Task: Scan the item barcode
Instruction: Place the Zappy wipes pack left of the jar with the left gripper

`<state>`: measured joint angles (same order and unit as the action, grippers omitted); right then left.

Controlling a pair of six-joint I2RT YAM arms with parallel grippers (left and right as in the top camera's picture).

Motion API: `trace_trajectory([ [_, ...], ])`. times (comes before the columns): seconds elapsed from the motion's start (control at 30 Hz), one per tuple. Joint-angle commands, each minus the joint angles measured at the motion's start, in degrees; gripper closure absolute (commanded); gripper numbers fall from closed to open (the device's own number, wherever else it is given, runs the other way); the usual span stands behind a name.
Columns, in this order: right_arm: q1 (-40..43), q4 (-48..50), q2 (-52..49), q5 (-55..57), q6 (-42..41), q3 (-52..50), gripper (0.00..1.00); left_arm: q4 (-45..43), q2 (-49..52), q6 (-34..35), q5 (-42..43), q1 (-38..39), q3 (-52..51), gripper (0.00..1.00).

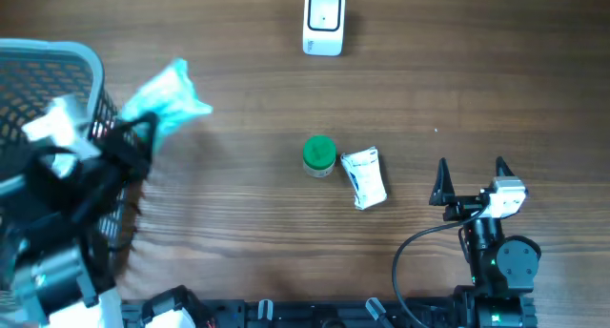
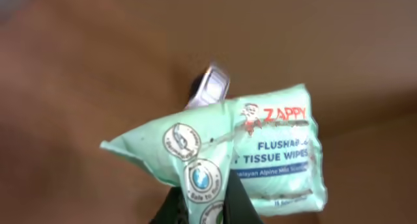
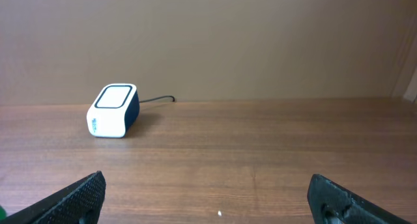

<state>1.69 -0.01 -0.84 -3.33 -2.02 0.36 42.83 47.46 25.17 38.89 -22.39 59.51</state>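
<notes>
Now your left hand (image 2: 201,208) clamps the mint-green plastic wipes pack (image 2: 273,152) aloft, likely bound for the white box-shaped scanner (image 1: 323,23) (right hand (image 1: 470,180) sits spread apart).

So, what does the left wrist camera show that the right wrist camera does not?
Only the left wrist view: the green wipes pack, printed ZAPPY, pinched in the shut left gripper. Only the right wrist view: the scanner's cable and the open right gripper, holding nothing. Both: the white scanner, and brown surfaces in the background. The blurred shape behind the pack is the scanner.
</notes>
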Motion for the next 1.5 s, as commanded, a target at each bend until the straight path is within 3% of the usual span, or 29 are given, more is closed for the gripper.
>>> trace_trajectory([
  [0.0,0.0,0.1,0.4,0.4,0.5,-0.1,0.0,2.8,3.7,-0.7,-15.7,14.4,-5.9,0.96],
  [0.07,0.0,0.1,0.4,0.4,0.5,-0.1,0.0,1.4,7.5,4.7,-23.2,23.4,-8.9,0.96],
  [0.17,0.0,0.1,0.4,0.4,0.5,-0.1,0.0,0.2,17.0,23.0,-39.6,34.4,-10.1,0.96],
  [0.23,0.0,0.1,0.4,0.4,0.5,-0.1,0.0,-2.4,24.8,35.6,-42.6,40.1,-10.1,0.96],
  [0.37,0.0,0.1,0.4,0.4,0.5,-0.1,0.0,-12.5,41.2,44.4,-41.4,50.6,-10.1,0.96],
  [0.43,0.0,0.1,0.4,0.4,0.5,-0.1,0.0,-15.5,45.2,44.3,-41.4,54.9,-10.1,0.95],
  [0.5,0.0,0.1,0.4,0.4,0.5,-0.1,0.0,-15.2,44.2,44.0,-42.0,55.8,-10.0,0.68],
  [0.53,0.0,0.1,0.4,0.4,0.5,-0.1,0.0,-15.2,42.8,43.0,-42.0,55.6,-9.9,0.44],
  [0.57,0.0,0.1,0.4,0.4,0.5,-0.1,0.0,-15.0,40.3,40.7,-42.3,55.3,-9.5,0.01],
  [0.67,0.0,0.1,0.4,0.4,0.5,-0.1,0.0,-13.4,33.5,35.5,-45.6,55.1,-7.0,0.0],
  [0.83,0.0,0.1,0.4,0.4,0.5,-0.1,0.0,-8.7,17.6,22.0,-59.1,55.0,1.9,0.0],
  [0.9,0.0,0.1,0.4,0.4,0.5,-0.1,0.01,-8.8,10.6,16.8,-69.8,55.0,3.9,0.0],
  [1.0,0.0,0.1,0.4,0.4,0.5,-0.1,0.0,-9.0,2.1,14.8,-81.5,52.4,4.6,0.0],
  [1.2,0.0,0.1,0.4,0.3,0.5,-0.1,0.0,-4.3,-5.0,13.1,-81.6,34.4,4.6,0.0],
  [1.3,0.0,0.1,0.4,0.4,0.5,-0.1,0.0,2.5,-2.9,18.9,-81.1,26.3,4.6,0.0],
  [1.47,0.0,0.1,0.4,0.4,0.5,-0.1,0.0,4.0,4.4,21.0,-67.5,12.9,4.6,0.0],
])
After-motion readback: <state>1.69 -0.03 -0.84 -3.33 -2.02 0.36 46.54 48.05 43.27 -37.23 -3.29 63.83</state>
